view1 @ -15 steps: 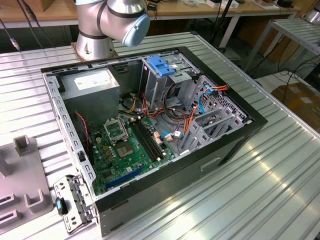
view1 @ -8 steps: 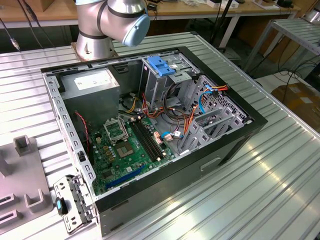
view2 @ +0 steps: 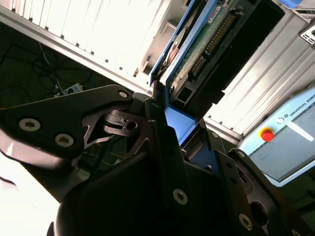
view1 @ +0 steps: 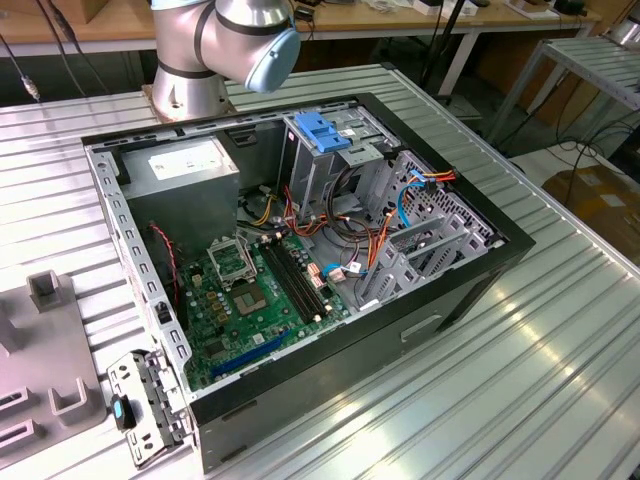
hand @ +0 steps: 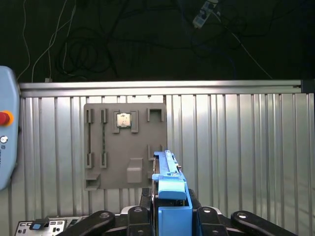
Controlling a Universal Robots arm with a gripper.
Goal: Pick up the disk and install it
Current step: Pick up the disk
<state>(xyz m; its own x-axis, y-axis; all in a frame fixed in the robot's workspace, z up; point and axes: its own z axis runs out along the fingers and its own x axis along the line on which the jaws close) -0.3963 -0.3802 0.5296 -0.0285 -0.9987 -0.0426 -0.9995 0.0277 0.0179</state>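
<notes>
My gripper [hand: 170, 216] is shut on the disk [hand: 170, 189], which stands on edge between the black fingers [hand: 98, 221], its blue carrier rail facing the first wrist view. In the second wrist view the disk [view2: 206, 46] shows its green circuit board and connector side, framed by blue rails, and the gripper [view2: 170, 120] clamps its lower end. The disk hangs in the air above the ribbed metal table [hand: 236, 147]. In the exterior view the open computer case [view1: 300, 250] lies on the table, with the grey drive cage [view1: 335, 165] at its back.
A blue-handled bracket [view1: 322, 130] sits on top of the drive cage. A grey fixture plate [hand: 123, 147] carrying a small chip [hand: 122, 119] lies on the table beneath the gripper. A teach pendant [view2: 280, 147] with a red button lies nearby. The arm's base [view1: 195, 60] stands behind the case.
</notes>
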